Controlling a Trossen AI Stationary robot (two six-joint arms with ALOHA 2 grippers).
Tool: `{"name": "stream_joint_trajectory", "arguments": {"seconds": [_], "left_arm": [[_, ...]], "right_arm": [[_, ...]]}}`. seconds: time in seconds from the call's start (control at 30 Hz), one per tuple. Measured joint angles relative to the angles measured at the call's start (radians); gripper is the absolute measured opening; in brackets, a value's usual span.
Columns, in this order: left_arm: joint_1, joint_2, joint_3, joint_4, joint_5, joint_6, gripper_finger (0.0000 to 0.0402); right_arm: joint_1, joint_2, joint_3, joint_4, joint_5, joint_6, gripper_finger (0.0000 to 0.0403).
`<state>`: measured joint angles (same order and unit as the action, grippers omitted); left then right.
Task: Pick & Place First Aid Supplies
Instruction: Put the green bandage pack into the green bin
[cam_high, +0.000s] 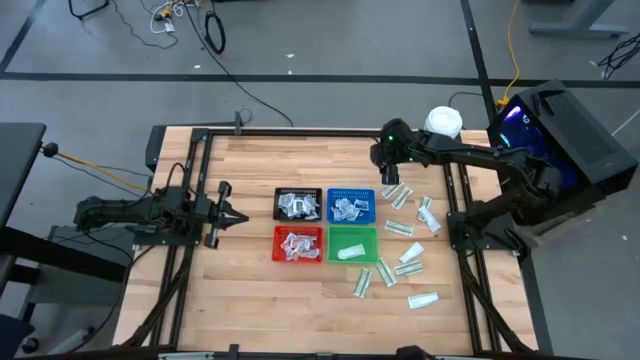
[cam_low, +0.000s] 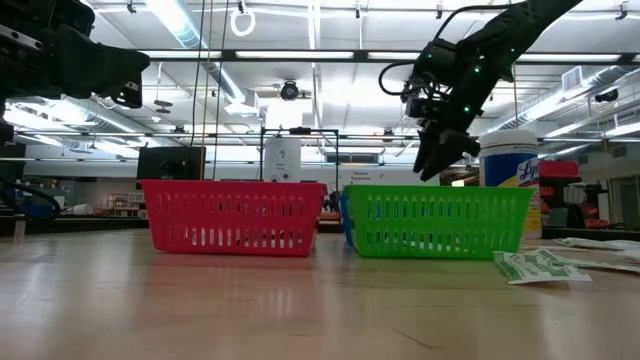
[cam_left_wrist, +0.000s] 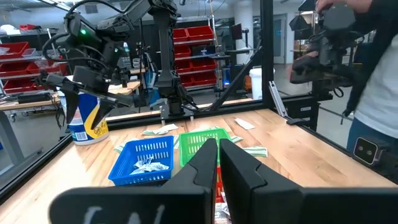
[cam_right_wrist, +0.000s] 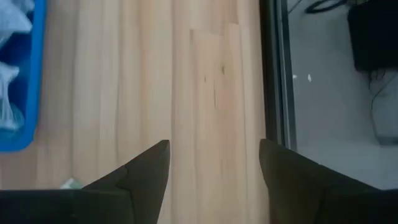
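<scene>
The right claw hangs open and empty above the desk beside the blue tray. The left claw rests closed, holding nothing, well apart from the packets.

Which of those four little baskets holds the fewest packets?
The green basket, front right of the four: it shows just one pale packet, while the black, blue and red ones hold small heaps.

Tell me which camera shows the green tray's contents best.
High view: it looks straight down into the green tray, showing one pale packet inside. The low view shows only its mesh side wall, the left wrist view a partly hidden rim, the right wrist view nothing of it.
</scene>
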<state>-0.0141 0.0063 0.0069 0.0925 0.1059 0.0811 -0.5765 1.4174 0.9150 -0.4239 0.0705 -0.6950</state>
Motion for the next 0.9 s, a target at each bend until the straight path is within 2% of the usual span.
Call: {"name": "stream_joint_trajectory", "arguments": {"seconds": [0.17, 0.33, 0.5, 0.73, 0.9], "left_arm": [[0.000, 0.000, 0.000, 0.000, 0.000, 0.000, 0.0025], [0.000, 0.000, 0.000, 0.000, 0.000, 0.000, 0.0025], [0.000, 0.000, 0.000, 0.000, 0.000, 0.000, 0.0025], [0.000, 0.000, 0.000, 0.000, 0.000, 0.000, 0.0025], [0.000, 0.000, 0.000, 0.000, 0.000, 0.000, 0.0025]], "right_arm": [[-0.017, 0.000, 0.000, -0.032, 0.059, 0.108, 0.0252], [-0.036, 0.000, 0.000, -0.160, 0.080, 0.066, 0.0264], [-0.036, 0.000, 0.000, -0.263, 0.079, 0.003, 0.0303], [-0.036, 0.000, 0.000, -0.284, 0.039, -0.228, 0.0347], [-0.035, 0.016, 0.000, -0.299, -0.052, -0.264, 0.0351]]}}
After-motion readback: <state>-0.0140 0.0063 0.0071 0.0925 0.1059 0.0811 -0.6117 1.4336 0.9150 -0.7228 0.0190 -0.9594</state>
